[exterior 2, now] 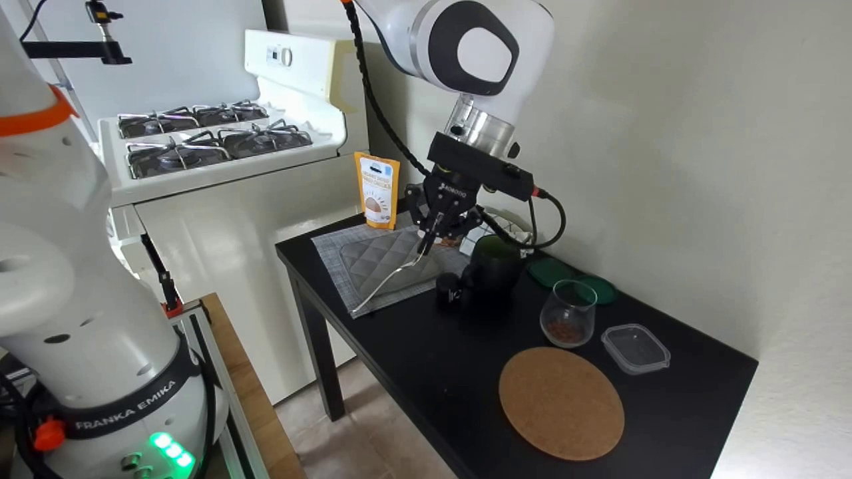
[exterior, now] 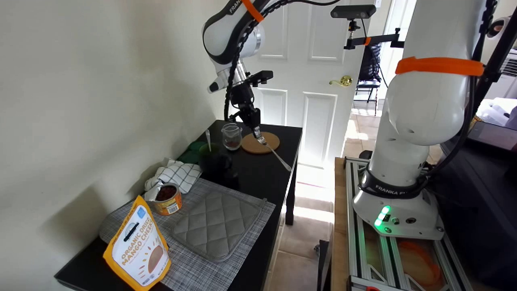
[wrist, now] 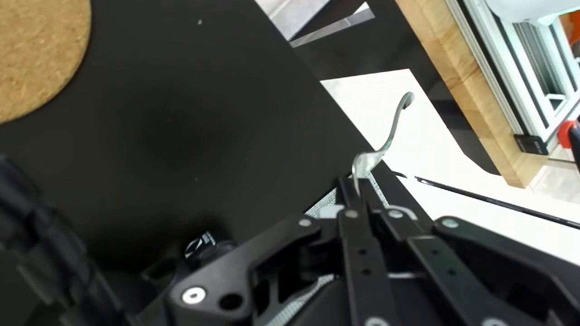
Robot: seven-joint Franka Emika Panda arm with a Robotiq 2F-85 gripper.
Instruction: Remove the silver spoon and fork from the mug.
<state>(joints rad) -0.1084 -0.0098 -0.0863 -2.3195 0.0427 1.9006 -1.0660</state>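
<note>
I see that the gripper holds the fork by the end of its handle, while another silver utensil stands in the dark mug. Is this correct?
Not quite: the gripper holds the fork by its tined head, and the handle points away, as an exterior view shows. The rest is right: another silver utensil stands in the dark mug.

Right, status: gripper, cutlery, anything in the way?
Black two-finger gripper shut on silver metal fork, aloft. Slim silver utensil, likely the spoon, stands in dark cylindrical mug. Small black cylindrical jar beside mug might obstruct.
</note>
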